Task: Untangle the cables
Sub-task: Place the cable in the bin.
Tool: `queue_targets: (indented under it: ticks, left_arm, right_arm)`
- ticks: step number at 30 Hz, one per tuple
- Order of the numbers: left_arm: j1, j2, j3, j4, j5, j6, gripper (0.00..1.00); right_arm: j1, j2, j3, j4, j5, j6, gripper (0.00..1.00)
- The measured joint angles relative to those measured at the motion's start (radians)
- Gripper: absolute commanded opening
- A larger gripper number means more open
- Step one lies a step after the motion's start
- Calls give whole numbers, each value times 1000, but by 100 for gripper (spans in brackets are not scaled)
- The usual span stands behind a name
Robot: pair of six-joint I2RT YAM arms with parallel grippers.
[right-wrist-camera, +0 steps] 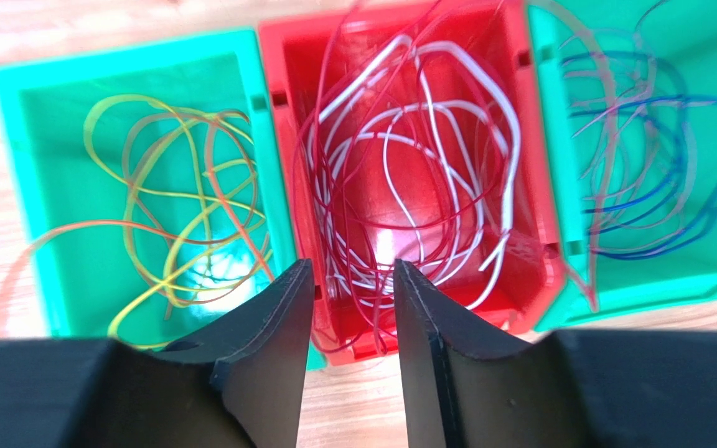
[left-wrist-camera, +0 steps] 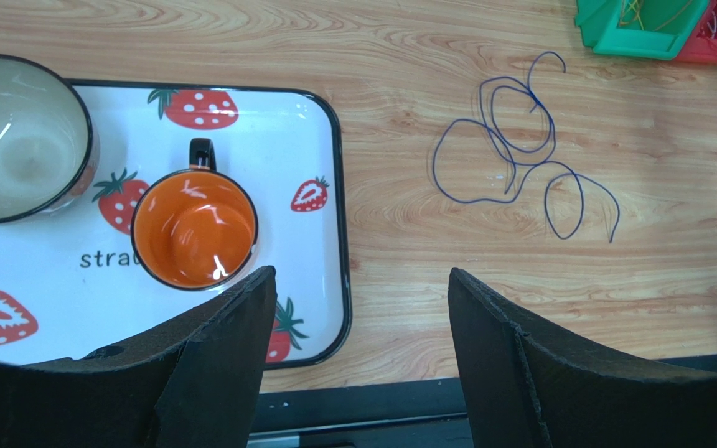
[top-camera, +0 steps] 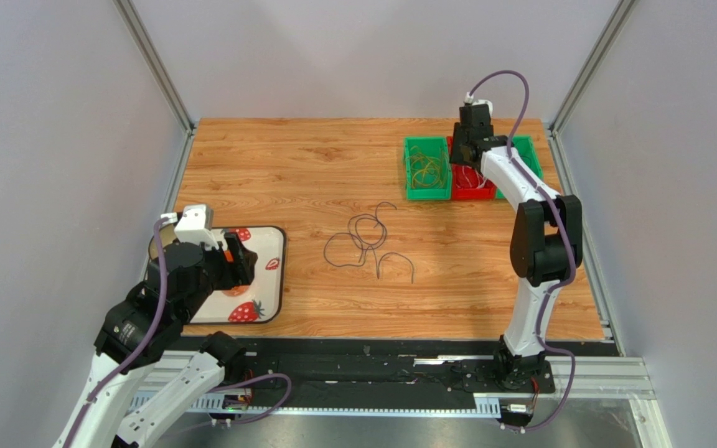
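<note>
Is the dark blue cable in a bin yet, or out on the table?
Out. The dark blue cable lies loose on the wooden table, apart from the nearest green bin.

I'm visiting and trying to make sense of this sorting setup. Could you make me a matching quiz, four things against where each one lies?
Things:
1. yellow cables
2. white cables
3. loose dark blue cable
4. orange mug

Places:
A. on the strawberry tray
B. in the red bin
C. on the bare wooden table
D. in the left-hand green bin

Pairs: 1-D, 2-B, 3-C, 4-A
</note>
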State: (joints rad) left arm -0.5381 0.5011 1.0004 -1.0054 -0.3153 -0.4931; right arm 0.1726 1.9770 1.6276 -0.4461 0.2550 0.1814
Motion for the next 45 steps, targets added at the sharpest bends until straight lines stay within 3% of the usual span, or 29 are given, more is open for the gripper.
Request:
queue_targets:
  ticks: [20, 36, 39, 43, 45]
  left_arm:
    - [12, -5, -8, 1, 14, 1, 76]
    - [18, -5, -10, 1, 21, 1, 76]
    - [22, -5, -10, 1, 22, 2, 76]
    - [24, -3, -10, 2, 23, 2, 76]
    - [24, -2, -10, 2, 23, 2, 76]
  right_arm:
    - [-115, -93, 68, -106, 17, -17, 44]
    - [-129, 11, 68, -151, 49, -90, 39]
    - [-132, 26, 68, -153, 64, -101, 34]
    - [-135, 33, 69, -158, 77, -113, 5]
    - [-135, 33, 73, -166, 77, -119, 0]
